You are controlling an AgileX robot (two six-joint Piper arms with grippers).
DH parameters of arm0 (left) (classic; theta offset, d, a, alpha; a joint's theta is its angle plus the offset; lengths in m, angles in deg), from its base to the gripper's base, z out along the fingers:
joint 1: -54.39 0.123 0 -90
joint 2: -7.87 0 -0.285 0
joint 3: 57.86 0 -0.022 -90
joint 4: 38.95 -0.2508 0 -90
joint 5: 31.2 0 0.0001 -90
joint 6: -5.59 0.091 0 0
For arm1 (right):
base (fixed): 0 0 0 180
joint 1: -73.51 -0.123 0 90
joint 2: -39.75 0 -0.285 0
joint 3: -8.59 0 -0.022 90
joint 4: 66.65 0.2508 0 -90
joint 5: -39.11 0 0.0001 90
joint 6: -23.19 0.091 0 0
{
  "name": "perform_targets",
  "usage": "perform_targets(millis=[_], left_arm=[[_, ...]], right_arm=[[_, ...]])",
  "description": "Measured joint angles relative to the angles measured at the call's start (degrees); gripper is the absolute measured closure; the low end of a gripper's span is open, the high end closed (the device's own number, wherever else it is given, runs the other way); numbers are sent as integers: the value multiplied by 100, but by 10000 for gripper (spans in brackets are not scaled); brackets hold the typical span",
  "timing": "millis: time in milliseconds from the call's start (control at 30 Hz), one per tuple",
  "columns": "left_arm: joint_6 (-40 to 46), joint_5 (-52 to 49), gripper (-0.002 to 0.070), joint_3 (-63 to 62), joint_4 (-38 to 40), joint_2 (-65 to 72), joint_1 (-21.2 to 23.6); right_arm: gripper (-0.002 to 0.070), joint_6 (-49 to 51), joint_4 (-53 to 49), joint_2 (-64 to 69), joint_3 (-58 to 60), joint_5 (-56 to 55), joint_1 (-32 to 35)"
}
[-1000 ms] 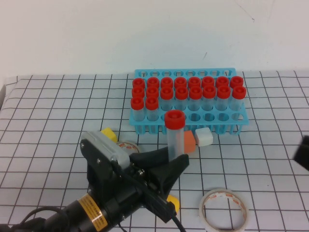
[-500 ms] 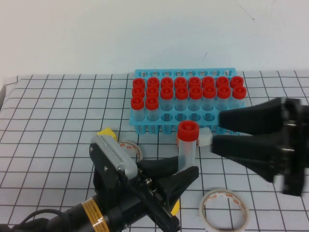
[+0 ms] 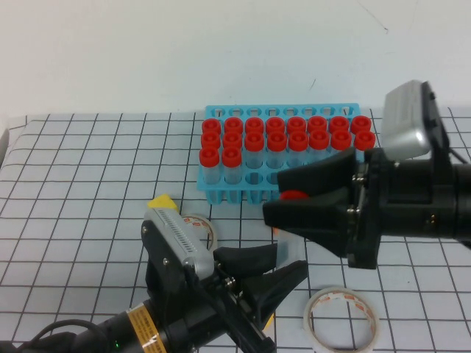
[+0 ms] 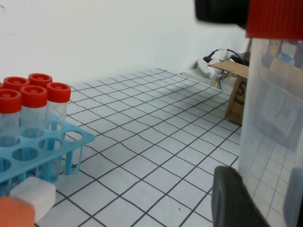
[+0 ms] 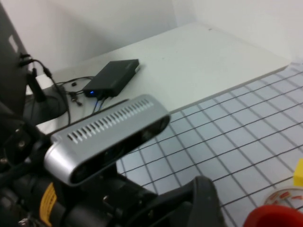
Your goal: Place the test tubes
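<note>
Just in front of the rack (image 3: 221,193), mid-handover: the left gripper (image 3: 288,259) has its fingers clamped low on the upright test tube (image 3: 294,195), and the right gripper (image 3: 280,195) has its fingers spread wide either side of its top. Next, I'd say, right closes before left lets go.

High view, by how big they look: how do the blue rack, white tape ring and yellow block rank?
1. blue rack
2. white tape ring, though it is nearer the camera
3. yellow block
The left gripper, at the front, grips the test tube; the right gripper, open, flanks its cap.
</note>
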Motion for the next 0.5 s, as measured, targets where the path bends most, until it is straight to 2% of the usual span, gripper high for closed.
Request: perform_targets(millis=[400, 500], left_arm=[[62, 0, 466, 0, -5, 0, 0], [62, 0, 466, 0, 9, 0, 0]], right_arm=[[244, 10, 0, 326, -25, 339, 0], [280, 46, 0, 338, -38, 339, 0]])
